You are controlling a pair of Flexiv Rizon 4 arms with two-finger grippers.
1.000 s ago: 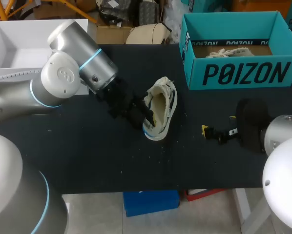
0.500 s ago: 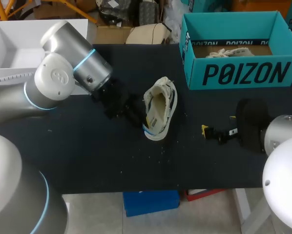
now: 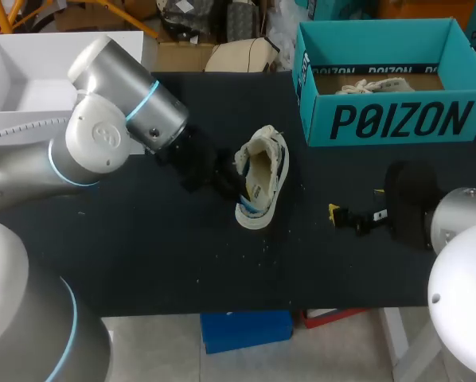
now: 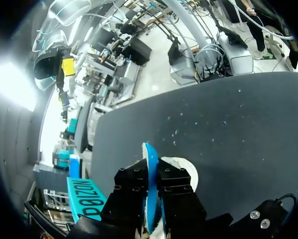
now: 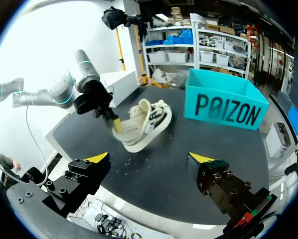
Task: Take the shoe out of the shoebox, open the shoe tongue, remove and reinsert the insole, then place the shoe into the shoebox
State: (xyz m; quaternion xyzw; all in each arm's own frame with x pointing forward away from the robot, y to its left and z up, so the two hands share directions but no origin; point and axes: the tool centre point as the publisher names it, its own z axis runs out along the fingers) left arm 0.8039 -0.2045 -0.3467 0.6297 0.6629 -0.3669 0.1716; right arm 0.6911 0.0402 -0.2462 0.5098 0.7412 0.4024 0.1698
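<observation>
A dark tabletop [image 3: 142,255], dusted with small pale flecks [image 3: 262,247], carries a cream shoe [image 3: 262,171] near its middle. A teal shoebox [image 3: 381,119] stands open at the far right corner, well apart from the shoe. A pale laced item [image 3: 373,82] lies inside the box.

The left arm [image 3: 103,135] comes in from the left side, and its left pincer [image 3: 232,193] meets the side of the shoe toward the end nearer the table's front edge. From the left wrist view, that pincer's black fingers are clenched on a thin blue sheet, the insole [image 4: 148,152]. The sheet stands on edge between them, with the shoe's white rounded end just ahead. The overhead view shows a sliver of the same blue at the shoe's near end, with the shoe's opening turned up toward the camera.

The right arm [image 3: 461,231] sits at the right edge. Its right pincer [image 3: 355,202] is released and holds nothing, hovering well above bare tabletop between the shoe and the table's right edge. In its own wrist view the two yellow-tipped fingers [image 5: 96,158] spread wide, framing the shoe, the left pincer and the box beyond across the flecked surface.
</observation>
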